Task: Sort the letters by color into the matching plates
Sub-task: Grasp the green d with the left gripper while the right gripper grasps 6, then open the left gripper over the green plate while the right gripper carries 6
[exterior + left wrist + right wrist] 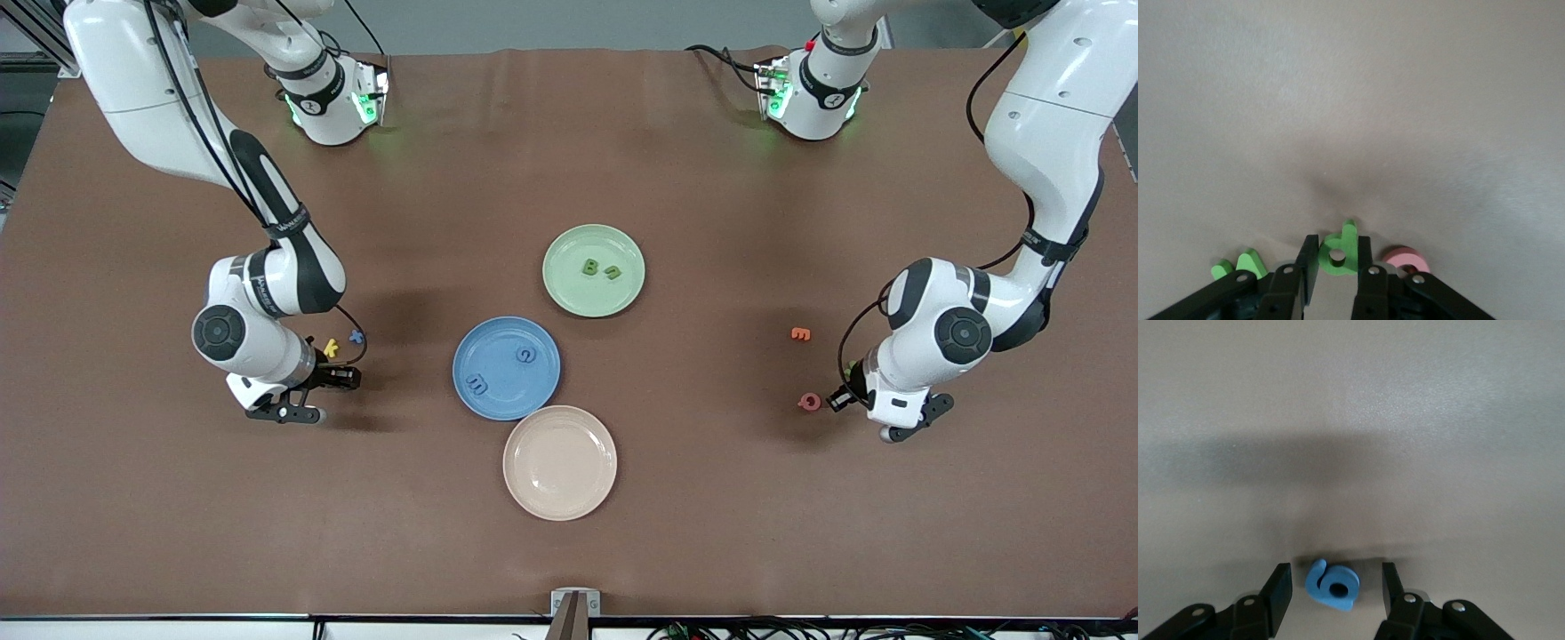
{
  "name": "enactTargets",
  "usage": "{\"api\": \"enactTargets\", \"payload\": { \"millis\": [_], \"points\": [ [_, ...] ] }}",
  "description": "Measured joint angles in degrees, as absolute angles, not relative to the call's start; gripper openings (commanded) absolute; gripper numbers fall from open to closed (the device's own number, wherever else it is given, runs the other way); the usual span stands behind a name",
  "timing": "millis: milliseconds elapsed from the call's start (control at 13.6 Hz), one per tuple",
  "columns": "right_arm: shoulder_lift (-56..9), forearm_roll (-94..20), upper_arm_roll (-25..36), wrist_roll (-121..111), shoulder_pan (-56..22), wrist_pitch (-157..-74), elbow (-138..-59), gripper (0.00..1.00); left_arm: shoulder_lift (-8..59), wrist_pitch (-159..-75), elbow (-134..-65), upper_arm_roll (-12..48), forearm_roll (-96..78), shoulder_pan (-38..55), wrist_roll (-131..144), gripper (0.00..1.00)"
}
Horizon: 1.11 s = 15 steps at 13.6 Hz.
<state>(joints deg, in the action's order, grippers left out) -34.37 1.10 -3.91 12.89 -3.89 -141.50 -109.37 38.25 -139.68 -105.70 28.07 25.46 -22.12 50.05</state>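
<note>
My left gripper [1337, 249] is shut on a green letter [1342, 259] that looks like a "d", low at the table at the left arm's end [840, 398]. Beside it lies another green letter [1239, 265]. My right gripper [1335, 577] is open and low at the right arm's end [341, 379], with a blue letter [1333, 585] lying on the table between its fingers, touching neither. A second blue letter [356, 337] lies close by. The green plate [578, 295] holds two green letters [589, 266] [613, 272]. The blue plate [508, 398] holds two blue letters [526, 354] [477, 383].
A cream-beige plate [559, 462] sits nearest the front camera, touching the blue plate. A pink letter [810, 402] lies right beside my left gripper and an orange letter [800, 334] a little farther from the camera. A yellow letter [332, 347] lies by my right gripper.
</note>
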Motion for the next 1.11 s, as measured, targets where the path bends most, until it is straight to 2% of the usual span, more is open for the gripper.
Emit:
{"api": "enactTargets", "payload": {
  "millis": [516,737,1106],
  "points": [
    [-34.8,1.1,-3.9,14.0,-4.3,-141.5,-109.3,0.63,35.5,-135.2,-105.8,34.6,25.5,-20.7,57.5,0.0],
    [-34.5,1.1,-3.9,14.8,-4.7,-138.5,-109.2,0.63,35.5,-135.0,-105.9,35.2,25.5,-14.5,68.6,0.0],
    [-34.4,1.1,-3.9,15.0,-4.8,-138.1,-109.2,0.63,35.5,-135.0,-105.1,35.3,25.5,-4.1,83.4,0.0]
  ]
}}
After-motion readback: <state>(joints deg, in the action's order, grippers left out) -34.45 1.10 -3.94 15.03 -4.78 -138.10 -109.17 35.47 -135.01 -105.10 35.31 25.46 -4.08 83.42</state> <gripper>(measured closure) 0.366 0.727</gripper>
